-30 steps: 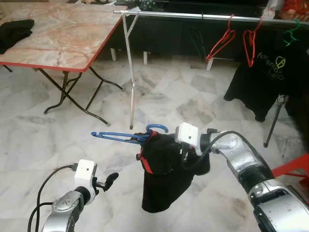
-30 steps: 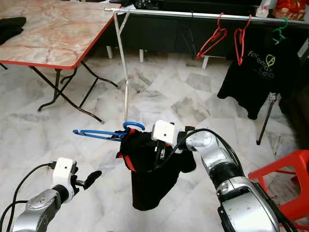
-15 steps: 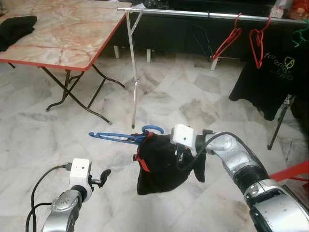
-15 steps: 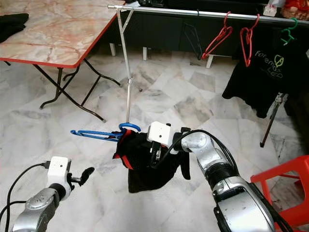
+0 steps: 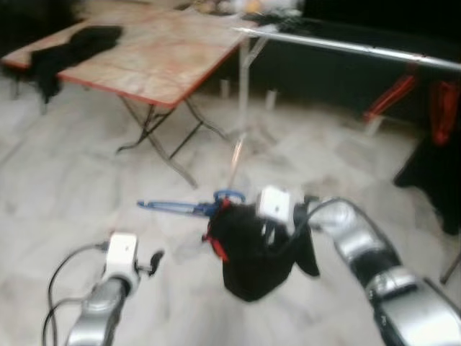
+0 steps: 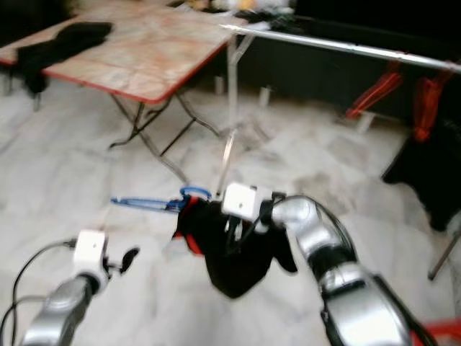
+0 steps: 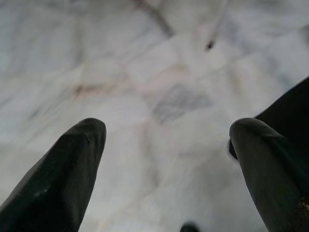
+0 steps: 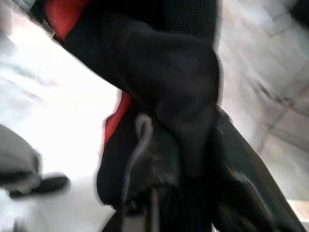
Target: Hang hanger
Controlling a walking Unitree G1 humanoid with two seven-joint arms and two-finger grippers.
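A marble-topped folding table [image 5: 173, 54] with a red edge stands on the pale marble floor [image 5: 65, 166], beside a metal clothes rail [image 5: 346, 47] carrying red hangers [image 5: 392, 97] (all blurred). Out front, the right gripper [image 5: 270, 234] is clamped on a black garment with red trim [image 5: 248, 249], which hangs on the blue hanger [image 5: 187, 207] above the floor. The left gripper [image 7: 166, 145] hovers low, fingers spread and holding nothing.

Pale marble floor [image 5: 86, 187], folding table [image 5: 166, 54] standing on it, black cloth [image 5: 72, 47] lying on the tabletop
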